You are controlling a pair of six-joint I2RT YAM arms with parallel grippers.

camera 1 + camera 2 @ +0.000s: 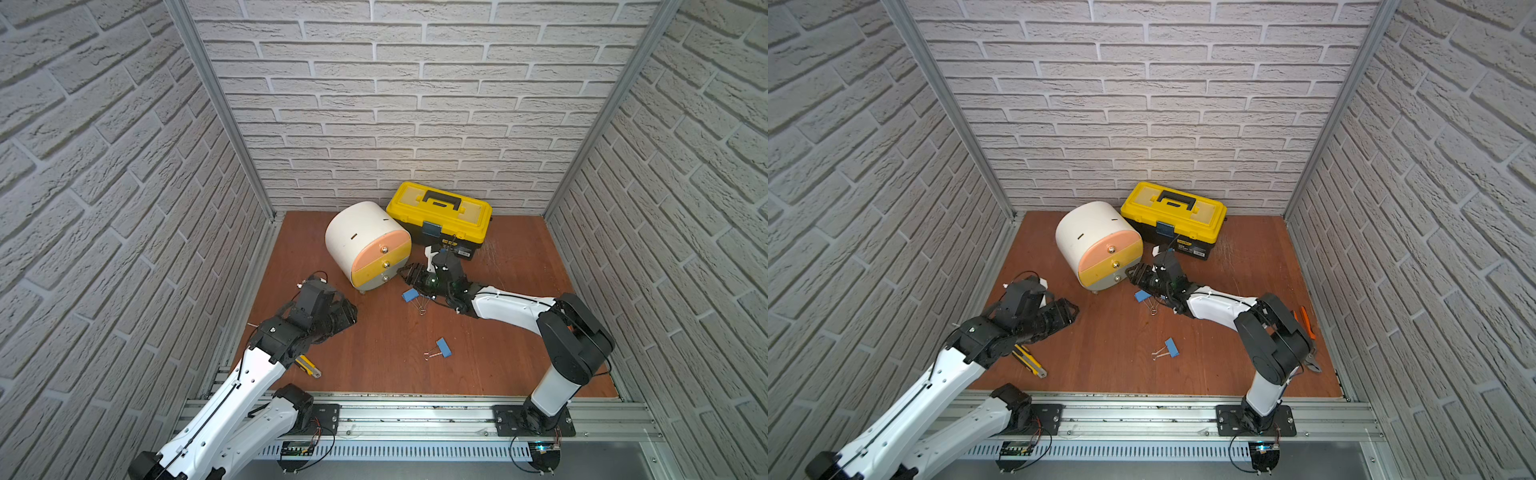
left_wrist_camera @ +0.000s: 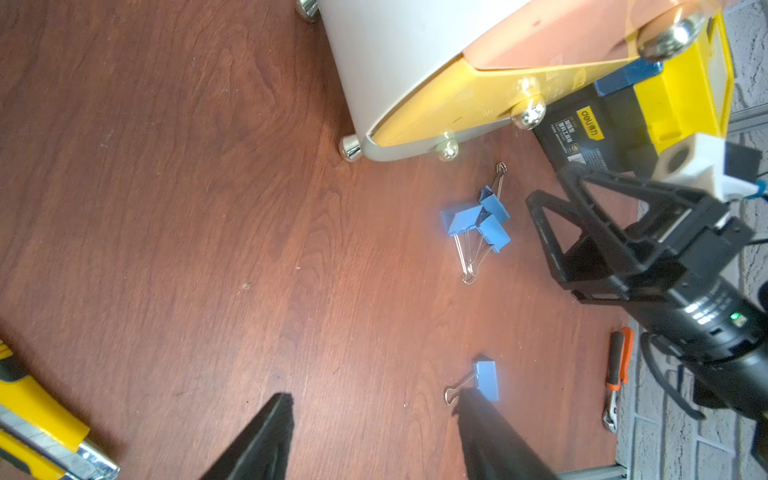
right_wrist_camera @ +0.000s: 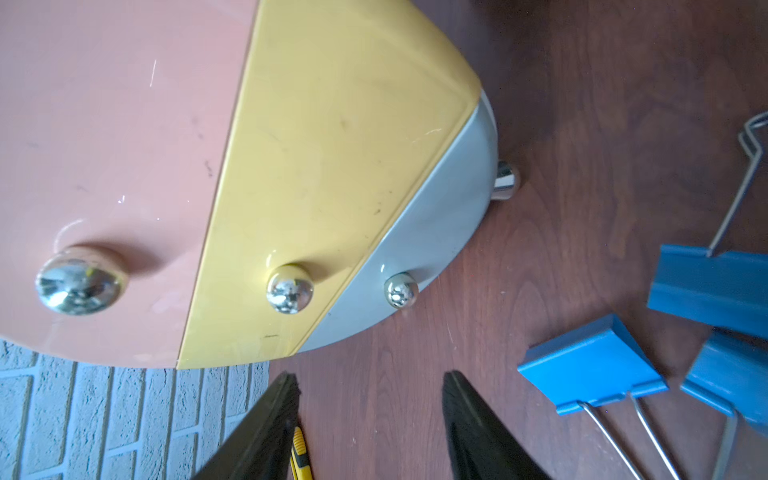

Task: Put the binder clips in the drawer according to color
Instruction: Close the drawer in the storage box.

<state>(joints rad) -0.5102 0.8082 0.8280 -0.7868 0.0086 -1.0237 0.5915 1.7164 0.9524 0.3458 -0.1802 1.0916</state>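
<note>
seen in both top views, the white drum-shaped drawer stands at about 11 o'clock from the middle of the bench. its peach, yellow and grey fronts are all flush and face 5 o'clock. a yellow-black toolbox sits just beside it at 1 o'clock.

the right end effector lies low at 4 o'clock of the drawer. its fingers are spread with only bare bench between them, and the tips point toward the grey front's knob without touching it. a cluster of three blue binder clips lies on the bench just beside that end effector, at 4 o'clock of the drawer. a fourth blue clip lies alone at 5 o'clock of the cluster, well apart.

the left end effector is at 7 o'clock of the drawer, fingers spread and empty. a yellow utility knife lies partly under the left arm. orange-handled pliers lie near the bench's 3 o'clock edge.
</note>
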